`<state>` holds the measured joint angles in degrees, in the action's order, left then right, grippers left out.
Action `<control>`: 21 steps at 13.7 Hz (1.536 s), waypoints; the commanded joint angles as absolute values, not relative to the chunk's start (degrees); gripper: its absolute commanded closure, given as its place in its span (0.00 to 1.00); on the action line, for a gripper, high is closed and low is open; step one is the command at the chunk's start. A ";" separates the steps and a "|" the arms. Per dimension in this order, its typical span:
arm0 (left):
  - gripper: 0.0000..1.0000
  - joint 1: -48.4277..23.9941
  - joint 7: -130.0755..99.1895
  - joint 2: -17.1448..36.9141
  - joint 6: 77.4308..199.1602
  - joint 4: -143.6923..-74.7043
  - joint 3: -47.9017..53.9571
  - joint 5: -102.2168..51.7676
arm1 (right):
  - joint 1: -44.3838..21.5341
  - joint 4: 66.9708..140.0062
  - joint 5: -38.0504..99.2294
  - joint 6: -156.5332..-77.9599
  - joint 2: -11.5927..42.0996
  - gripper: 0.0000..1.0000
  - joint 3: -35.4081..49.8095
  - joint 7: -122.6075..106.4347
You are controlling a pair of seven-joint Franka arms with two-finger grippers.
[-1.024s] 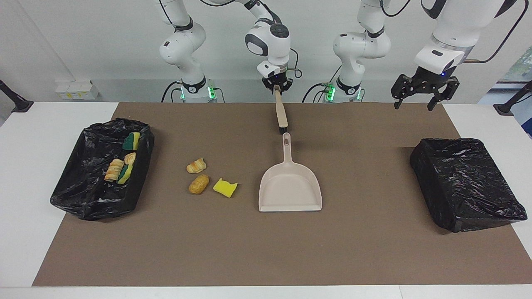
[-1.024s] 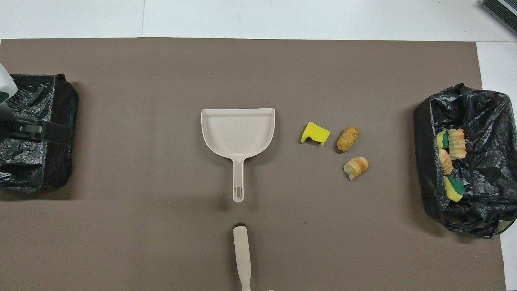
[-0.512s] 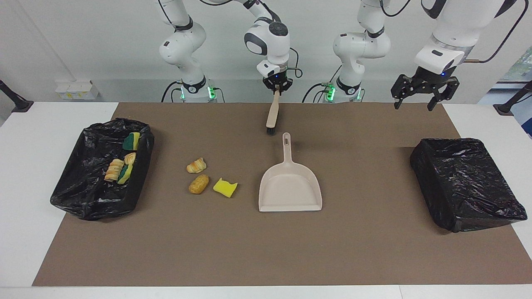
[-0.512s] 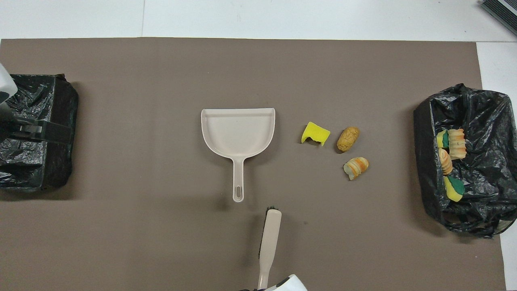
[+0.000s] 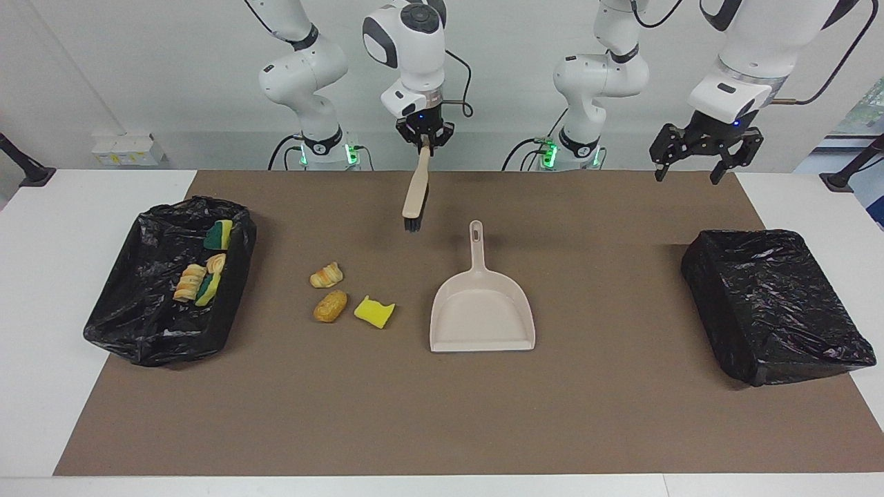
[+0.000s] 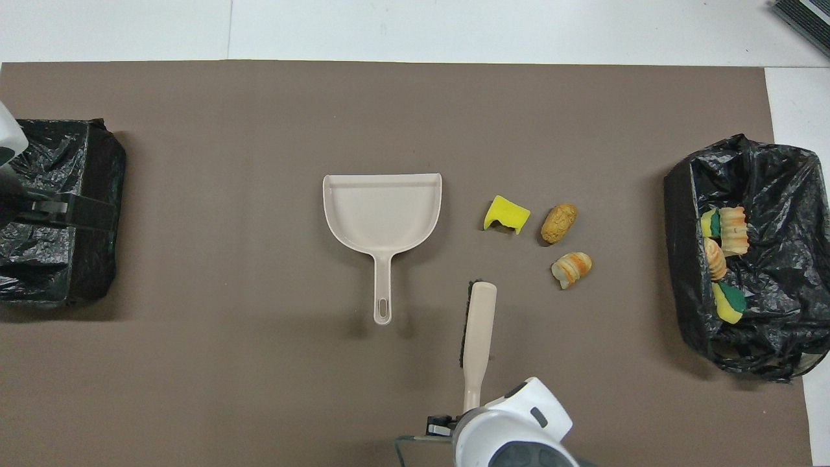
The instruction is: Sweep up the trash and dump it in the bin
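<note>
Three trash scraps lie on the brown mat: a pastry piece (image 5: 326,275) (image 6: 571,268), a bread roll (image 5: 330,305) (image 6: 558,223) and a yellow sponge chunk (image 5: 373,311) (image 6: 506,215). Beside them, toward the left arm's end, lies the beige dustpan (image 5: 482,307) (image 6: 382,217), its handle pointing at the robots. My right gripper (image 5: 424,139) is shut on the handle of the beige brush (image 5: 415,195) (image 6: 478,327). The brush hangs tilted in the air over the mat, bristles down, beside the dustpan's handle. The black-lined bin (image 5: 138,331) (image 6: 687,259) holds several scraps. My left gripper (image 5: 697,169) waits open, raised.
A second black-wrapped box (image 5: 773,304) (image 6: 58,259) sits at the left arm's end of the mat, under the left gripper in the overhead view. White table (image 5: 69,207) borders the mat on three sides.
The right arm has lifted and swung the brush toward the right arm's end, from near the dustpan's handle tip closer to the scraps. The left arm has not moved.
</note>
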<state>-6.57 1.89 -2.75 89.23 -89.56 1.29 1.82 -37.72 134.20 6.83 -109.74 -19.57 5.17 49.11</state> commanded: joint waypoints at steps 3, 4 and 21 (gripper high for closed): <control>0.00 -5.98 2.02 -2.81 87.98 -88.86 1.76 2.46 | -29.72 133.15 4.48 -107.31 -19.42 1.00 5.36 41.24; 0.00 -5.98 2.11 -2.81 87.98 -88.86 1.76 2.46 | -27.18 133.42 4.40 -107.58 -19.42 1.00 5.54 39.31; 0.00 -13.34 -9.53 -3.43 90.06 -93.93 3.34 -0.43 | -2.38 125.17 -10.98 -116.80 -4.50 1.00 5.62 11.78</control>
